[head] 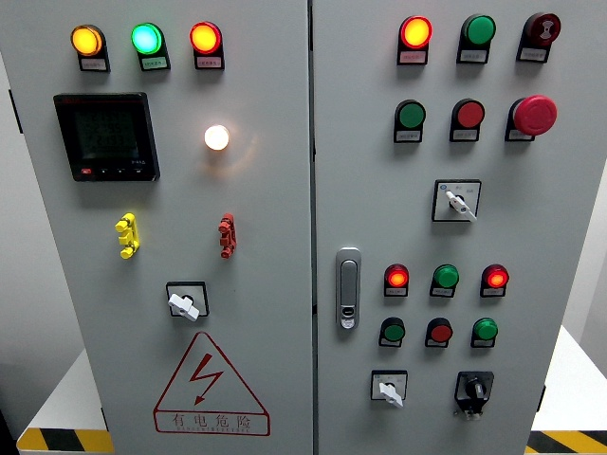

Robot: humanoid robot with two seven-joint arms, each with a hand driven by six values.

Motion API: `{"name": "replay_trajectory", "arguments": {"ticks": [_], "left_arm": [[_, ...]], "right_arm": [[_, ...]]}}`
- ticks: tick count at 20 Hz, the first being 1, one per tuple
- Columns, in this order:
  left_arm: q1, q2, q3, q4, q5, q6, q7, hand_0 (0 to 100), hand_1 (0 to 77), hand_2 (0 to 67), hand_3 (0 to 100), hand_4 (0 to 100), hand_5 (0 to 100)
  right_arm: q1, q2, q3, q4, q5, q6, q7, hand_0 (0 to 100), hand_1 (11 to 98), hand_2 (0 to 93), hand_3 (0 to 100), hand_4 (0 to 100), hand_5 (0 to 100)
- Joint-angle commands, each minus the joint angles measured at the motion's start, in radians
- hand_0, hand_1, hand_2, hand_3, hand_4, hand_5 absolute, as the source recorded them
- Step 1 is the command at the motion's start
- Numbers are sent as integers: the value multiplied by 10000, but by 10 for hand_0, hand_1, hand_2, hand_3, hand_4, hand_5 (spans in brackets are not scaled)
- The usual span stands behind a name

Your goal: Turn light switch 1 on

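Grey cabinet doors [275, 379] filled the view, bearing lit lamps [217, 137], buttons, and rotary switches [185, 303]; which was switch 1 stayed unclear. No fingers showed, so their state couldn't be told.

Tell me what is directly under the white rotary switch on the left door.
Under the white rotary switch sits a red triangular warning sign with a lightning bolt. The cabinet's inside is hidden behind closed doors.

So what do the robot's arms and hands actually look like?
This picture can't tell you: neither arm nor hand is in view. The head camera shows only a grey cabinet with coloured lamps, push buttons, rotary switches and a door handle.
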Motion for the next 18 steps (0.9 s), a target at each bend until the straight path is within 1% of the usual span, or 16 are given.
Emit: {"name": "replay_trajectory", "arguments": {"ticks": [1, 2, 3, 4, 5, 6, 8, 9, 10, 11, 13, 14, 15, 16, 17, 18], "left_arm": [[-800, 203, 1681, 2209, -1277, -20, -448, 0, 166, 205, 275, 527, 533], [-1107, 234, 2782, 3128, -2057, -50, -738, 0, 165, 204, 274, 525, 533], [-1368, 174, 3795, 3912, -2824, -66, -969, 0, 167, 203, 272, 521, 530], [-1613, 127, 5142, 4633, -3895, -203, -1078, 0, 185, 200, 269, 515, 514], [-1692, 81, 6218, 5050, -4801, -447, -1079, 0, 197, 197, 264, 505, 497], [-1723, 66, 7444, 5374, -5858, -783, -1079, 0, 218, 180, 222, 455, 440], [-1769, 50, 9273, 5926, -7259, -986, -1018, 0, 230, 162, 165, 408, 390], [-1784, -71, 10117, 6339, -7705, -986, -972, 0, 226, 147, 135, 362, 356], [-1785, -331, 10642, 6677, -7831, -986, -971, 0, 202, 131, 109, 330, 339], [-1785, -652, 11072, 7121, -7863, -986, -956, 0, 179, 118, 92, 301, 324], [-1693, -1083, 11580, 7782, -7863, -941, -895, 0, 88, 77, 35, 201, 241], [-1677, -1237, 11674, 7876, -7893, -879, -682, 0, 52, 57, 30, 168, 207], [-1632, -1314, 11675, 7877, -7894, -833, -346, 0, 0, 27, 2, 108, 149], [-1616, -1345, 11690, 7877, -7894, -818, -130, 0, 0, 0, 0, 35, 95], [-1570, -1391, 11690, 7877, -7894, -817, 9, 0, 0, 0, 0, 0, 67], [-1494, -1422, 11705, 7877, -7879, -802, 71, 0, 0, 0, 0, 0, 11]], "right_arm": [[3, 9, -15, 0, 0, -16, 2, 0, 196, 0, 197, 194, 105], [3, 9, 0, 0, 0, -1, 2, 0, 196, 0, 197, 194, 105], [3, 9, 0, 15, 0, -1, 2, 0, 197, 0, 197, 194, 105], [3, 9, 0, 0, 0, -1, 2, 0, 197, 0, 197, 194, 105], [3, 9, 0, 0, 0, -1, 2, 0, 197, 0, 197, 194, 105], [3, 9, -15, 0, 0, -1, 2, 0, 197, 0, 197, 194, 105], [3, -6, 0, 0, 0, -1, 2, 0, 198, 0, 197, 194, 105], [3, 9, 0, 0, 0, -1, 2, 0, 199, 0, 197, 194, 105], [3, 9, 0, 0, 0, -1, 2, 0, 199, 0, 197, 194, 105], [3, 9, 0, 0, 0, -16, 2, 0, 195, 0, 197, 194, 105], [3, 9, 0, 0, 0, -1, 2, 0, 195, 0, 197, 194, 105], [3, -6, 0, 0, 0, -1, 2, 0, 195, 0, 197, 194, 105], [3, -6, 0, 0, 0, -1, 2, 0, 197, 0, 197, 194, 105], [3, 9, 0, 0, 0, -1, 2, 0, 197, 0, 197, 194, 105], [3, 9, 0, 0, 0, -1, 2, 0, 197, 0, 197, 194, 105], [3, -6, -15, 0, 0, -1, 2, 0, 193, 0, 197, 194, 105]]}}
